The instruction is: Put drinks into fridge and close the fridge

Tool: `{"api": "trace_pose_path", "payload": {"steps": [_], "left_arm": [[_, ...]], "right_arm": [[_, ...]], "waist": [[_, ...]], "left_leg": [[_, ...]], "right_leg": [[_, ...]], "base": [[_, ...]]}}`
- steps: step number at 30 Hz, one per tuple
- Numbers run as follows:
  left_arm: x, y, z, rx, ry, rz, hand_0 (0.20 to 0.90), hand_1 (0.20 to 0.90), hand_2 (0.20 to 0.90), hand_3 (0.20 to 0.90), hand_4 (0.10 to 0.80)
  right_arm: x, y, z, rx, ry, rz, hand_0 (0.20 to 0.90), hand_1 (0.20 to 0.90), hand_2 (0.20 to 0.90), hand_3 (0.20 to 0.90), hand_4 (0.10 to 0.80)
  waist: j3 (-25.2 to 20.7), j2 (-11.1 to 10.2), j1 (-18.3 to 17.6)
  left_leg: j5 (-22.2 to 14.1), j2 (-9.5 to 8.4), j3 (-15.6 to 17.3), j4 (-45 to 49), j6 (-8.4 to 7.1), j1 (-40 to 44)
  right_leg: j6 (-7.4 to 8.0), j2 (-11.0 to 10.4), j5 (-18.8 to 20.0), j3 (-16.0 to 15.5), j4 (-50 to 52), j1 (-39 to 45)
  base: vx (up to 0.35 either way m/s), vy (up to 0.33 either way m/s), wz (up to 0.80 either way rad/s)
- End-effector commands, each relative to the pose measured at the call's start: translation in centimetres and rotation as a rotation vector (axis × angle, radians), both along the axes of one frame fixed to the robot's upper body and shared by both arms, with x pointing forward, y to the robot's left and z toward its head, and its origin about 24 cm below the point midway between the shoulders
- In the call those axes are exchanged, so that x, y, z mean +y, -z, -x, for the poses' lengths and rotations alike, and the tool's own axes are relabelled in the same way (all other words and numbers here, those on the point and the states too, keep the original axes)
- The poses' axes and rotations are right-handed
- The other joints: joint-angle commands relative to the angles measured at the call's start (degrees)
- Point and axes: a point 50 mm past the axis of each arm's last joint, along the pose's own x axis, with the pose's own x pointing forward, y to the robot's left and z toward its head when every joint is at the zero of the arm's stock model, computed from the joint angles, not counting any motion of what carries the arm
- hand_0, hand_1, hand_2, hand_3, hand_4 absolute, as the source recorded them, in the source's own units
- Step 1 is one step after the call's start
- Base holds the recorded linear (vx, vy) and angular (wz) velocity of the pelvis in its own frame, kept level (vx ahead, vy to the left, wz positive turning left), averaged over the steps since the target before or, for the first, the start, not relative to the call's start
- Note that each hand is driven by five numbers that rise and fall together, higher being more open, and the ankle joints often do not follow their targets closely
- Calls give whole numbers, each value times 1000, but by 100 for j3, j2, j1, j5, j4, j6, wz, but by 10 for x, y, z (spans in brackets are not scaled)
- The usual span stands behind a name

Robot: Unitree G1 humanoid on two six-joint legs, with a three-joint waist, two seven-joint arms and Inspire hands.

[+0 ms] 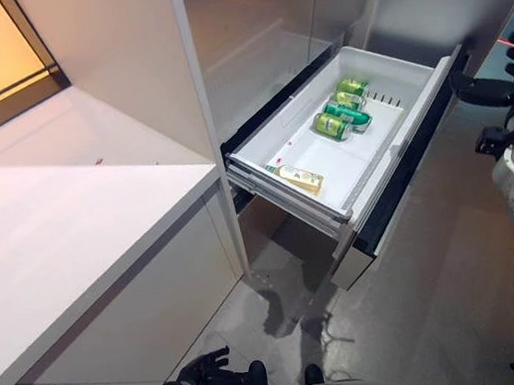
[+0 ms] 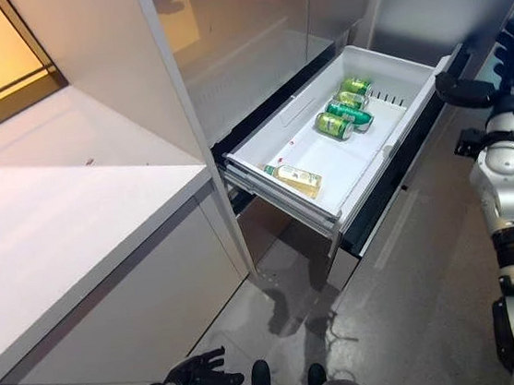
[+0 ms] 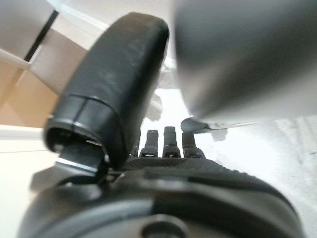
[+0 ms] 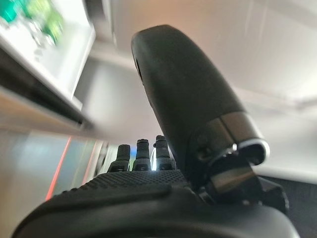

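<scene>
Left hand (image 2: 199, 377) hanging low at the near edge, fingers spread loose, holding nothing, well apart from the drawer. White counter (image 1: 47, 226) lying to the left, ending beside the tall fridge cabinet (image 1: 248, 35). Fridge drawer (image 1: 362, 201) standing pulled fully out, front panel facing the floor side. Lying inside on the white tray: pale yellow bottle (image 1: 300, 179) on its side near the front wall; further back, green cans (image 1: 333, 126) clustered together, touching one another, with a darker green can (image 1: 348, 113) lying among them. Right hand (image 2: 510, 61) raised at the far right, just beside the drawer's far corner, fingers straight and relaxed, thumb reaching toward the drawer front, gripping nothing.
</scene>
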Motion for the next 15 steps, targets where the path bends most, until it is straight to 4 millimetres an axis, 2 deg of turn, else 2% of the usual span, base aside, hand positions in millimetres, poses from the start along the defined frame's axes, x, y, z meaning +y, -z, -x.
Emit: {"api": "trace_pose_path", "payload": {"steps": [1, 3, 5, 8, 9, 11, 15], "left_arm": [[3, 3, 7, 29, 25, -15, 900, 900, 900, 900, 800], [2, 2, 4, 14, 25, -16, 900, 900, 900, 900, 800], [2, -3, -9, -28, 22, -22, 900, 900, 900, 900, 800], [0, -16, -47, -143, -3, -21, 900, 900, 900, 900, 800], [-4, -25, -68, -212, -29, -11, 900, 900, 900, 900, 800], [-8, -32, -82, -265, -61, 4, 900, 900, 900, 900, 800], [-14, -39, -93, -318, -98, 26, 900, 900, 900, 900, 800]], "right_arm": [[4, -29, 4, -256, -1, -20, 900, 900, 900, 900, 800], [1, -22, 5, -261, 12, -63, 900, 900, 900, 900, 800], [1, -22, 3, -293, 17, -110, 900, 900, 900, 900, 800], [8, -39, -8, -399, -5, -186, 900, 900, 900, 900, 800], [15, -49, -14, -464, -44, -246, 900, 900, 900, 900, 800], [20, -55, -19, -515, -83, -311, 900, 900, 900, 900, 800], [29, -59, -30, -555, -187, -442, 900, 900, 900, 900, 800]], "waist": [[-5, -162, 338], [173, -147, 386], [422, -129, 440], [934, -77, 484], [1206, -27, 488], [1378, 33, 494], [1549, 147, 528]], "left_leg": [[-1274, -123, -22, 1437, 49, -164], [-1364, -173, -77, 1723, 88, -316], [-1472, -244, -145, 2083, 136, -679], [-1550, -322, -226, 2587, 226, -1407], [-1588, -356, -236, 2876, 282, -1829], [-1619, -405, -237, 3157, 333, -2225], [-1634, -462, -165, 3540, 348, -2765]], "right_leg": [[292, -473, -386, -70, 1154, -337], [279, -500, -453, -83, 1363, -431], [267, -526, -541, -80, 1628, -704], [225, -517, -600, -65, 2079, -1363], [184, -510, -634, -64, 2376, -1771], [139, -495, -664, -52, 2657, -2158], [85, -499, -728, -71, 3120, -2743]], "base": [[37, -28, 8], [-43, -42, 16], [-234, -51, 16], [-468, -40, 11], [-395, -10, 5], [-318, 34, 3], [-150, 71, -1]]}}
